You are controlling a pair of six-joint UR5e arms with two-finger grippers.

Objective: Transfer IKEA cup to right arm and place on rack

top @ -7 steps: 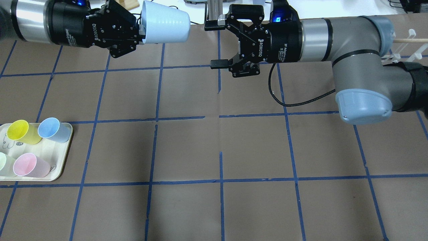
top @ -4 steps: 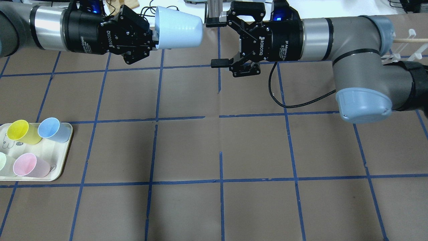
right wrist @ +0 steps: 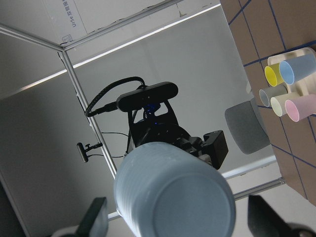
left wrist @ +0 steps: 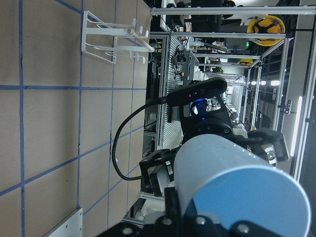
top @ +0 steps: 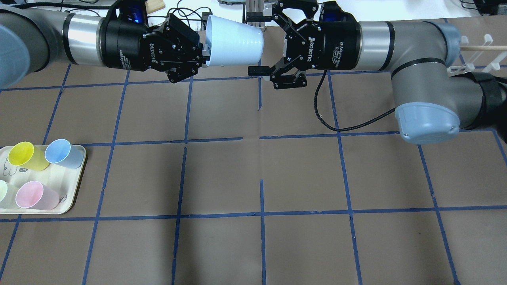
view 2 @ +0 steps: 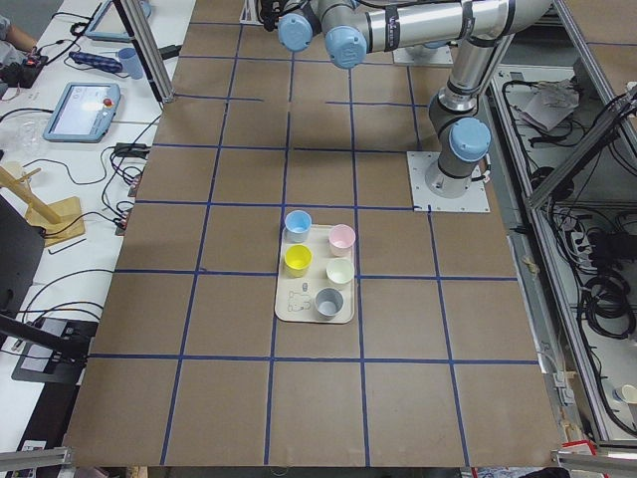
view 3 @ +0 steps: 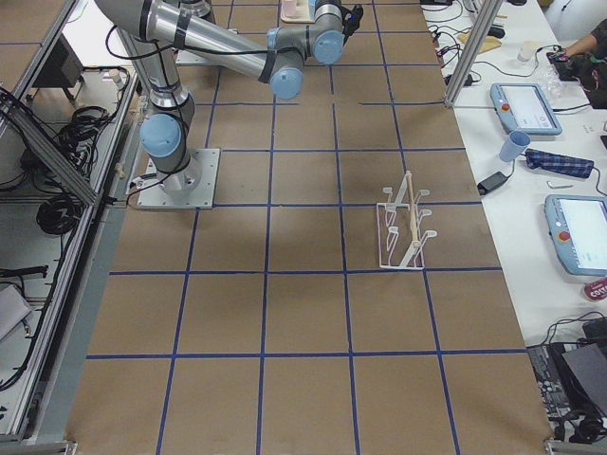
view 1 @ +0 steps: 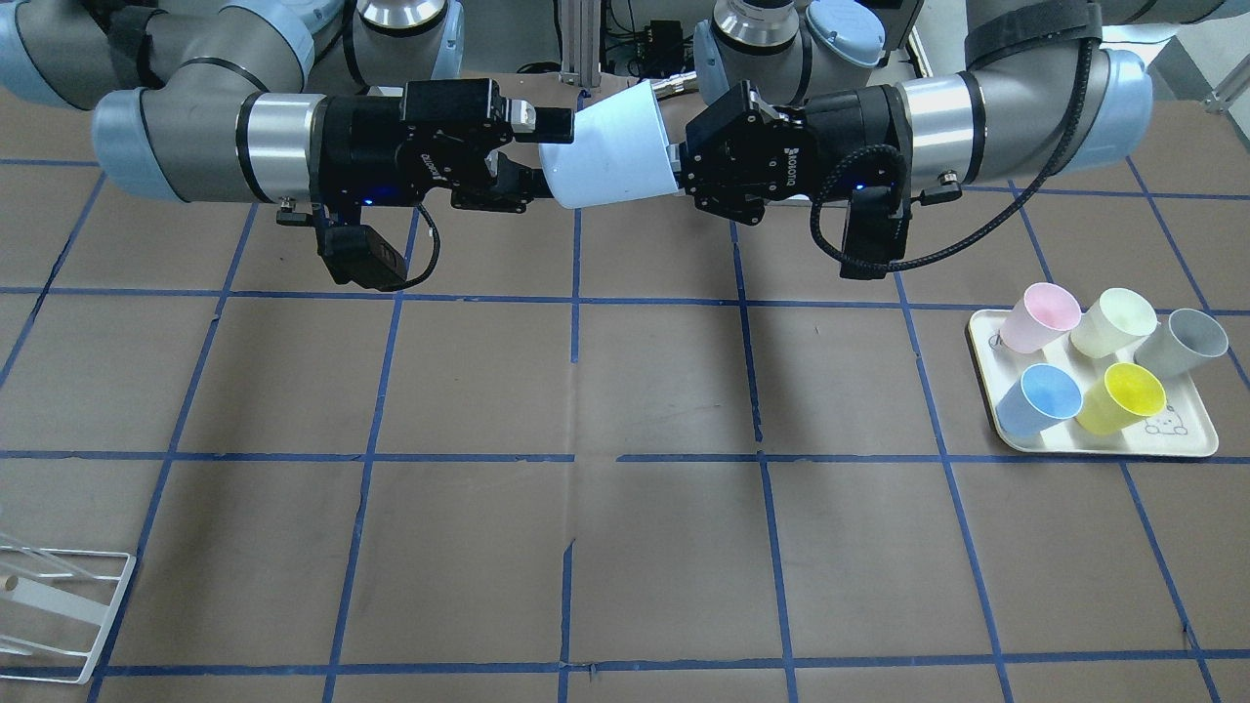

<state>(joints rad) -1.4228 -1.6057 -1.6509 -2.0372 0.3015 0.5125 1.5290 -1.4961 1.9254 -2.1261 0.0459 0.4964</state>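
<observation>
1. The cup lies on its side in the air above the table. Its rim end is clamped in the left jaws and its closed base points straight at the right jaws. Gripping it by the rim looks deliberate: it leaves the body and base free for the other arm to take.
2. The right jaws are spread wide, one finger on either side of the cup's base. The base sits just at the mouth of that opening, and I cannot see it touching either finger. From the right wrist camera, the base sits roughly centred between the two fingers.
3. You are at the handover itself. The right jaws have not yet closed, so the left jaws carry the whole cup. I judge they should let go only once the right jaws have closed firmly.
4. The left arm and the right arm reach in level from opposite sides, wrists facing each other on nearly one line.
5. The rack stands on the table well behind the right jaws, past that arm's elbow, which is probably why the cup changes arms.
6. The tray of spare cups sits well apart from the left jaws, on that arm's side.
</observation>
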